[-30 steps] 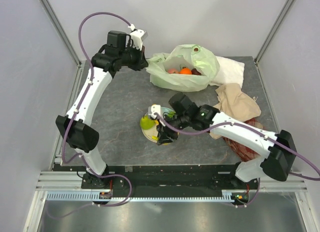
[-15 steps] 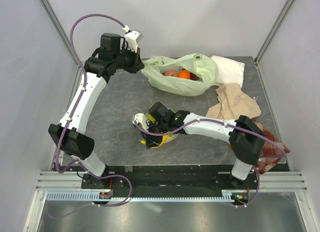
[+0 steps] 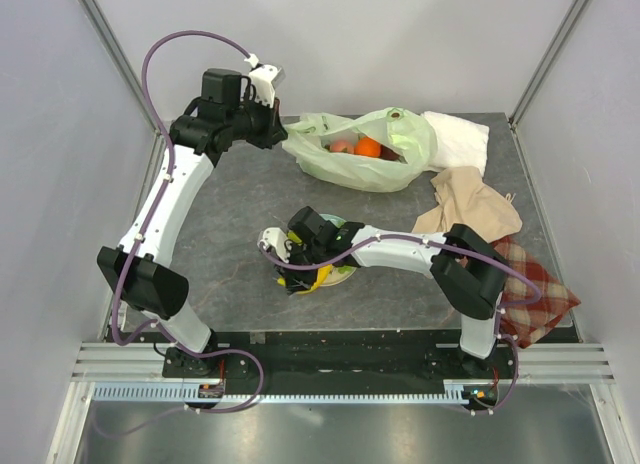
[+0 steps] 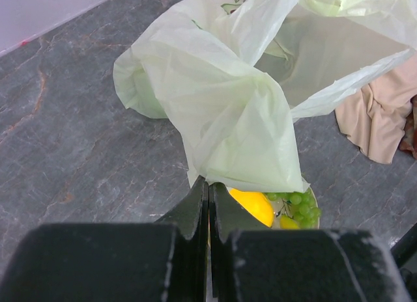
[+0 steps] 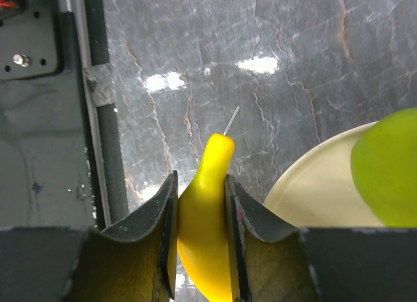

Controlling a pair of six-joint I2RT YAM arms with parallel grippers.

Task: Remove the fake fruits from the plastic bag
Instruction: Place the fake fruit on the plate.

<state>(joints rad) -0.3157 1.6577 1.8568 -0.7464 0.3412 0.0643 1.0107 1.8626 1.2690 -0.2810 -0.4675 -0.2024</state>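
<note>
Right tool [image 5: 200, 178]: clenched on the banana [image 5: 202, 224], one finger on each flank. The banana's long axis runs straight out along the fingers. Its tapered stem end points to the top of the right wrist frame, with a thin pale thread on the tip.

Key relation: the banana's stem end hangs over bare grey desk [image 5: 215, 41], its other end over the plate's edge. In the right wrist frame the plate's cream rim lies just right of the fruit, and a green apple [image 5: 388, 168] sits on it at the right edge. In the overhead view this tool [image 3: 292, 276] is at the plate's [image 3: 346, 275] lower-left edge. My judgement: a set-down needs a short sideways shift toward the plate. The right arm is the only one near it.

Left tool [image 4: 208, 185]: pinched tight on a fold of the plastic bag [image 4: 221, 113], no gap between the fingers. Thin pale-green film drapes from the pinch. Below it in the left wrist frame show a yellow mango [image 4: 251, 205] and green grapes [image 4: 300, 204] on the plate.

Overhead: the left tool [image 3: 283, 132] sits at the bag's [image 3: 400, 134] left lip in the upper middle of the frame, mouth gaping. An orange [image 3: 368, 147] and a pink peach [image 3: 342, 144] lie inside. A darker shape sits beside them, too small to name.

Banana: glossy, bright yellow, smooth plastic, slightly curved.
</note>
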